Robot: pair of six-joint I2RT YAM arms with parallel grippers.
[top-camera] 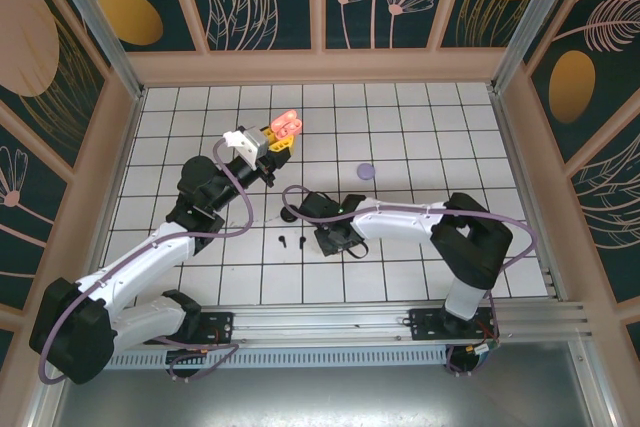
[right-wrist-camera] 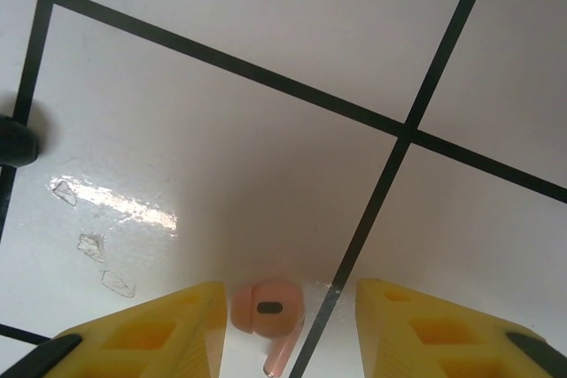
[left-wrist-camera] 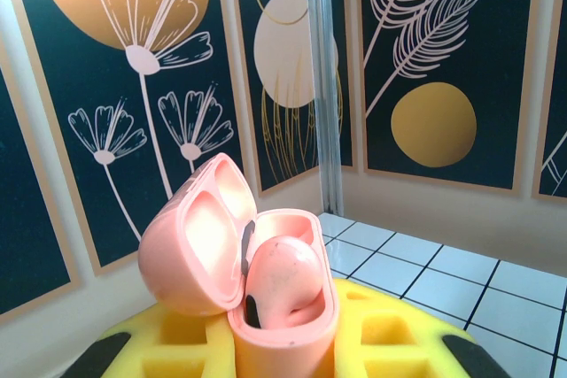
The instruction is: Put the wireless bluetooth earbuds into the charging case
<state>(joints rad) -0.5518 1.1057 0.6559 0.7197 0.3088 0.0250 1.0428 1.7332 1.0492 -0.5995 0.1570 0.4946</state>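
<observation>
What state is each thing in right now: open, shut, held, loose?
Pink case: lid open, held up by the left gripper.
Pink earbud in case: seated in its slot.
Other pink earbud: loose on the table, inside the open right gripper.
Black earbud: loose on the table.

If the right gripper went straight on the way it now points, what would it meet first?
Likely the coral-pink earbud lying on the tiled table between the right gripper's open jaws; depth is unclear, so the table may come first.
</observation>
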